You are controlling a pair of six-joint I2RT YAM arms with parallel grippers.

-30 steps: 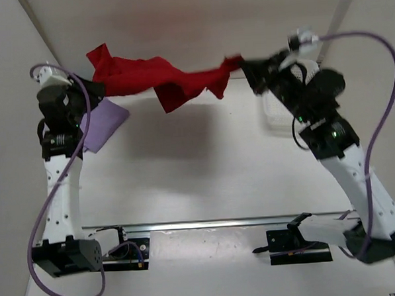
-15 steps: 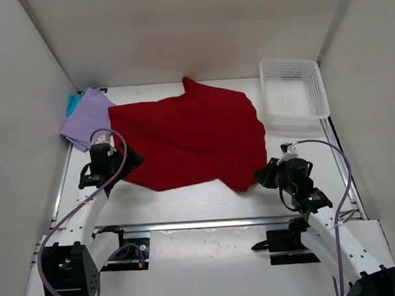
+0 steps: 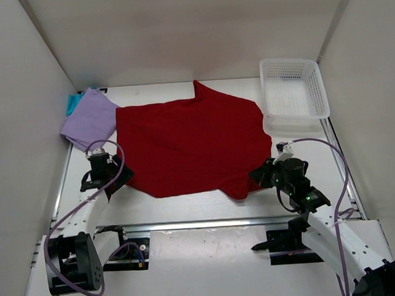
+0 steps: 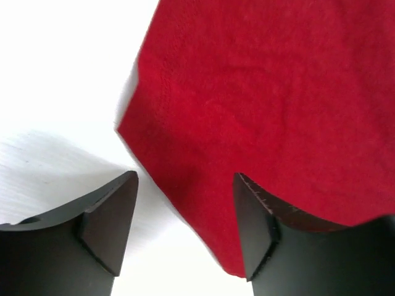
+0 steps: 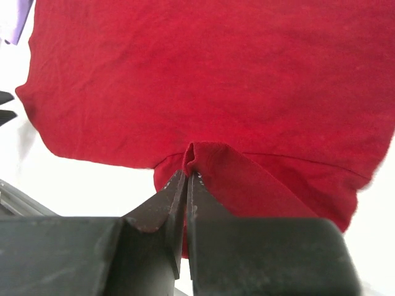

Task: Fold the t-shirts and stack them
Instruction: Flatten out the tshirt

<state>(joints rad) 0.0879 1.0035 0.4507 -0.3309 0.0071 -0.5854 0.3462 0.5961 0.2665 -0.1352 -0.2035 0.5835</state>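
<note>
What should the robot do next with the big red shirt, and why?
Probably let go with the right gripper. Its tips are pinched on a raised fold of the red t-shirt, which already lies spread flat on the table, and the left gripper is already open over its corner.

overhead view is looking down from above and behind the arm bases, taking in the whole table (image 3: 187, 205), far wall and both arms, from well back. left wrist view is riding just behind the left gripper (image 4: 185, 222), facing forward and down past its spread fingers, very near the cloth; it is framing only the corner of the red t-shirt (image 4: 265, 105) ahead of and between the fingertips. right wrist view is sitting behind the right gripper (image 5: 186, 179), looking forward along its pressed-together fingers across the same shirt, slightly farther off. all three are sharing the red t-shirt; the overhead and the right wrist view are showing both grippers.
</note>
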